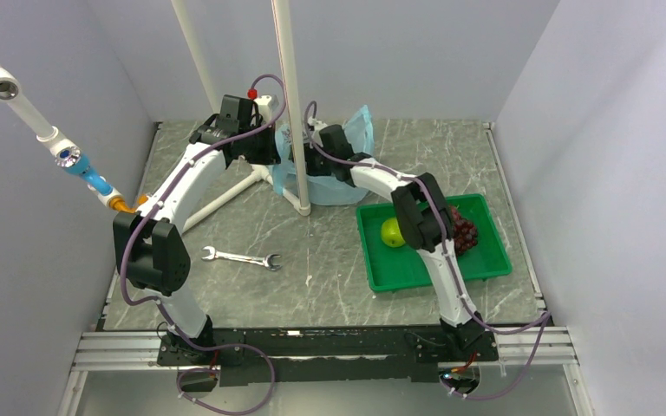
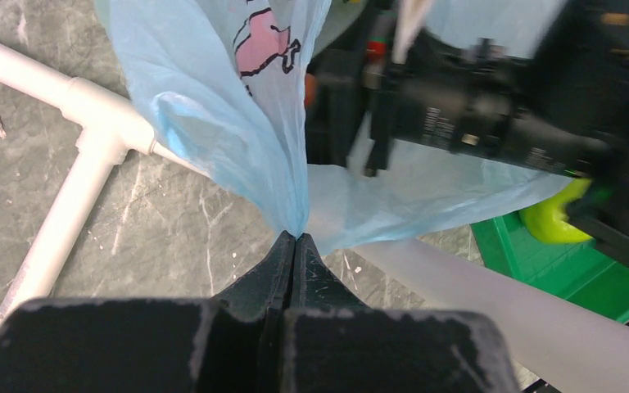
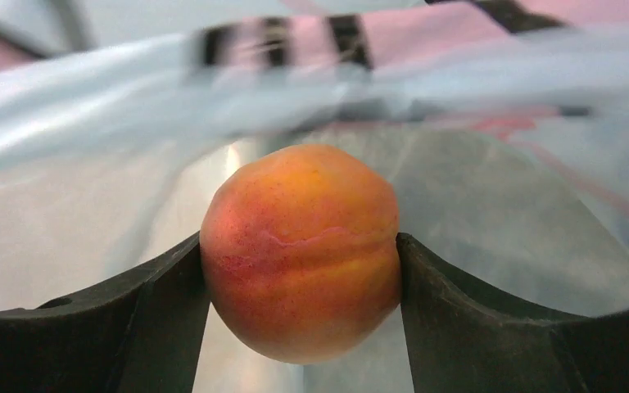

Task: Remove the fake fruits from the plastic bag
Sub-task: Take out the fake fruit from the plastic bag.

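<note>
Left jaws pressed together, pinching plastic bag (image 2: 213, 123) fold; right jaws clamped on peach (image 3: 303, 205) inside the bag.

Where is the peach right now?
Right wrist view: the peach sits between the fingers of the right gripper, inside the blue plastic bag at the far middle of the table; the left gripper pinches the bag's edge.

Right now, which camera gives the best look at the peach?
The right wrist view: the peach fills its middle, clamped by the right gripper inside the bag. In the top view the bag hides it. The left wrist view shows the bag, but no peach.
</note>
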